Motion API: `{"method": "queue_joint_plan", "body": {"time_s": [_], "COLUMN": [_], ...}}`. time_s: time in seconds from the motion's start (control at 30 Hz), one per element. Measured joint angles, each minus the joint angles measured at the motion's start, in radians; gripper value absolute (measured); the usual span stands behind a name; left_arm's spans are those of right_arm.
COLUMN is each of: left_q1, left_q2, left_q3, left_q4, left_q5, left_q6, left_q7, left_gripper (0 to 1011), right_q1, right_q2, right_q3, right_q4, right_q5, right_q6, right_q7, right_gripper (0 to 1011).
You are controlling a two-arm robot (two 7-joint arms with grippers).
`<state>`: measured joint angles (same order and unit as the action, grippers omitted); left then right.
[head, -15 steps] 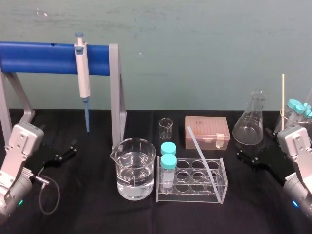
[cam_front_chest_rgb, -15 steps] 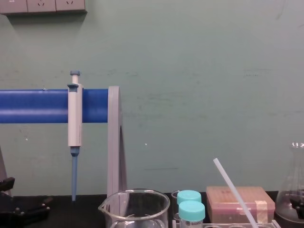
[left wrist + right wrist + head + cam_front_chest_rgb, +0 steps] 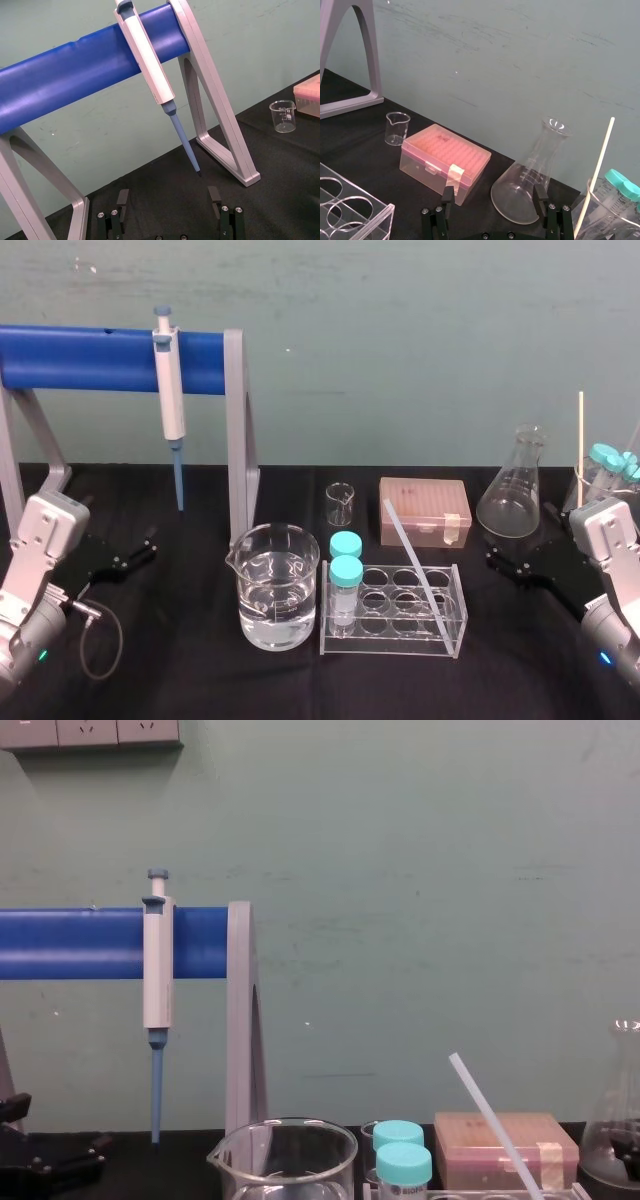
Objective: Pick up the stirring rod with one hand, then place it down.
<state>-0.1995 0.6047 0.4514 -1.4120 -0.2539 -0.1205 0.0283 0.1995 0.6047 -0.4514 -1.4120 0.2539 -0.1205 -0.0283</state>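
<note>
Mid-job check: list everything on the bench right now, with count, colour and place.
tube rack: 1, clear, front centre
stirring rod: 1, translucent white, leaning in the tube rack
capped tubes: 2, teal caps, rack's left column
large beaker: 1, clear, holds water, left of rack
small beaker: 1, clear, behind rack
tip box: 1, pink, behind rack
flask: 1, clear, right of tip box
stand: 1, blue bar, grey legs, back left
pipette: 1, white and blue, hanging on stand
thin stick: 1, cream, upright, far right
far tubes: count unclear, teal caps, far right
left gripper: 1, black, open, low at left
right gripper: 1, black, open, low at right
</note>
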Motion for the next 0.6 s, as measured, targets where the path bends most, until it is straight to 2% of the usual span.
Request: {"method": "queue_joint_plan", "body": {"time_s": [0.6], "left_q1": [0.000], "left_q2": [0.000], "left_q3": [0.000], "left_q4": [0.000], "left_q5": [0.000], "left_q6": [0.000], "left_q7": [0.000], "left_gripper": [1000], "right_q1": [0.000], "right_q2": [0.000], "right_q3": [0.000], "right_q4": [0.000], "right_q5": [0.000], "right_q6": [0.000], "right_q7": [0.000], "right_gripper": [1000]}}
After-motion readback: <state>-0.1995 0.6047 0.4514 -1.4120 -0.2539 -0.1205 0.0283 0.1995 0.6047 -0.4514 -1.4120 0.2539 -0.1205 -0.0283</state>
